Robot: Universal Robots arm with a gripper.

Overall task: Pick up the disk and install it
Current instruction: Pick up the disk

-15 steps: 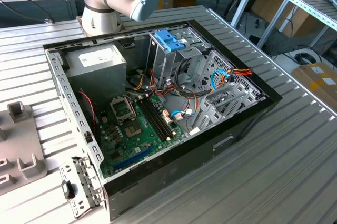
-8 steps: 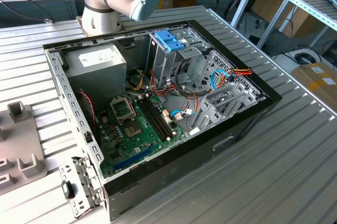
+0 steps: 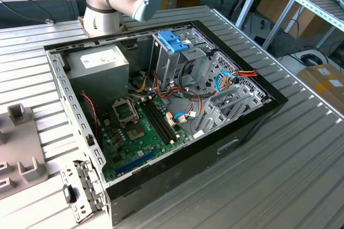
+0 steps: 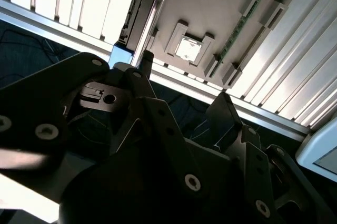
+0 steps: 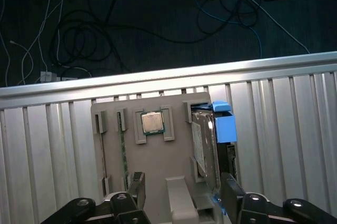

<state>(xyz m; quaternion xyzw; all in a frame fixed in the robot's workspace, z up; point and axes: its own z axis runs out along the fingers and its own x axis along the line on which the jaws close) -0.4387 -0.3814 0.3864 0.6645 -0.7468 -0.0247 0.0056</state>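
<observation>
The disk (image 5: 202, 148) stands on edge in a slot of a grey parts tray (image 5: 152, 166), its metal body edged by a blue plastic frame (image 5: 225, 128). In the second wrist view the disk (image 4: 136, 13) shows as a dark slab with a blue corner. My gripper (image 5: 182, 184) hovers above the tray, open, with nothing between its black fingers (image 5: 136, 182). One fingertip is close to the disk's near end without touching it. The second wrist view also shows the gripper (image 4: 184, 79) with its fingertips spread apart over the tray's edge.
The tray also holds a processor chip (image 5: 152, 123) and memory sticks (image 5: 122, 150). An open computer case (image 3: 161, 105) lies on the slatted metal table (image 3: 279, 175), with a drive cage under a blue handle (image 3: 172, 41) and a power-supply box (image 3: 102, 62). Cables lie on the floor beyond the table edge (image 5: 158, 77).
</observation>
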